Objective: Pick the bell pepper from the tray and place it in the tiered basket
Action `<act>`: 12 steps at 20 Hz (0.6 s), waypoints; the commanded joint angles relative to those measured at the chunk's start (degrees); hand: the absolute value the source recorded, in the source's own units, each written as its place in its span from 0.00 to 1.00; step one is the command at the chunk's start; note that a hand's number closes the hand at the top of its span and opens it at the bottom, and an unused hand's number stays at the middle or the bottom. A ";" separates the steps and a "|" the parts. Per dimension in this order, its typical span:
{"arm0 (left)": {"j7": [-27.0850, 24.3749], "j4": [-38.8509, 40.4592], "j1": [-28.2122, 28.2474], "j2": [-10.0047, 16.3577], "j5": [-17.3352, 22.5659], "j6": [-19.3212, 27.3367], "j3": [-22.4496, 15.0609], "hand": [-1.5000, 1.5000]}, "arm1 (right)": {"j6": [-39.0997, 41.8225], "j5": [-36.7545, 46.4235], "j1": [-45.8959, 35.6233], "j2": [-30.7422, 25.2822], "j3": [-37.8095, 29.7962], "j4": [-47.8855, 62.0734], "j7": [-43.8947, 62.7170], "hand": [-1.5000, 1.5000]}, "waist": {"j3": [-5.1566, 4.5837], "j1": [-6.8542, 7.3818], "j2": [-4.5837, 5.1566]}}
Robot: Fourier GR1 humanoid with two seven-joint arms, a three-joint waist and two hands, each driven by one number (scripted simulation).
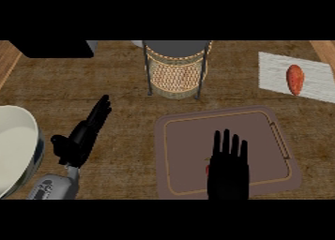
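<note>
A brown tray [184,140] lies on the counter at centre right. My right hand [229,161] hovers flat over its lower middle with fingers straight, palm down. A sliver of red, the bell pepper [207,169], peeks out at the hand's left edge; the rest is hidden beneath the hand. The woven tiered basket [173,70] stands behind the tray at top centre, in a dark wire frame. My left hand [83,133] rests left of the tray, fingers straight and pointing away, holding nothing.
A large white bowl [7,150] sits at the left edge. A white cloth [319,77] at top right carries an orange-red sweet potato [295,78]. A dark object [52,48] lies at top left.
</note>
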 commanded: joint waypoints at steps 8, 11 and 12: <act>-0.22 -2.23 4.44 -2.03 -2.24 -1.68 1.22 0.50 | -5.01 4.32 5.05 -0.26 -4.93 3.09 -3.54 0.00 | 0.02 0.32 0.00; -1.02 0.06 2.27 -1.21 -2.67 -3.40 2.60 0.50 | -9.75 4.10 3.82 4.36 -4.27 6.41 -5.79 1.00 | 0.03 0.33 0.03; 2.45 -2.29 0.64 -2.47 -3.20 -1.50 1.86 0.50 | -9.91 4.15 4.15 0.70 -4.21 2.95 -9.31 1.00 | 0.03 0.25 -0.02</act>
